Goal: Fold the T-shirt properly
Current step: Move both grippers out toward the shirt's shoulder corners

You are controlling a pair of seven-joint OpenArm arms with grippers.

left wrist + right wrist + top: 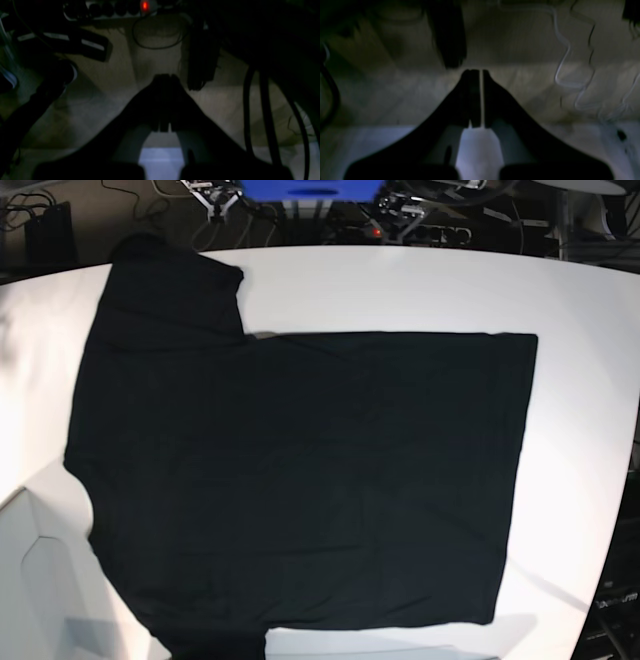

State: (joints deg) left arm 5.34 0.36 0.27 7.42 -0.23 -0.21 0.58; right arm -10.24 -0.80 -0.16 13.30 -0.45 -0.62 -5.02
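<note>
The black T-shirt (pixel 300 470) lies spread flat on the white table (pixel 400 290), plain side up. One sleeve reaches to the far left corner, and the straight hem runs along the right. Both arms show only partly, at the far edge of the base view. In the left wrist view my left gripper (pixel 163 76) is shut with nothing between its fingers, over a dim floor away from the cloth. In the right wrist view my right gripper (pixel 480 71) is also shut and empty, with only a thin slit between its fingers. The T-shirt is not visible in either wrist view.
A power strip with a red light (pixel 144 5) and black cables (pixel 250 112) lie on the floor in the left wrist view. Pale cables (pixel 562 62) trail in the right wrist view. A blue box (pixel 310 190) and wiring stand behind the table.
</note>
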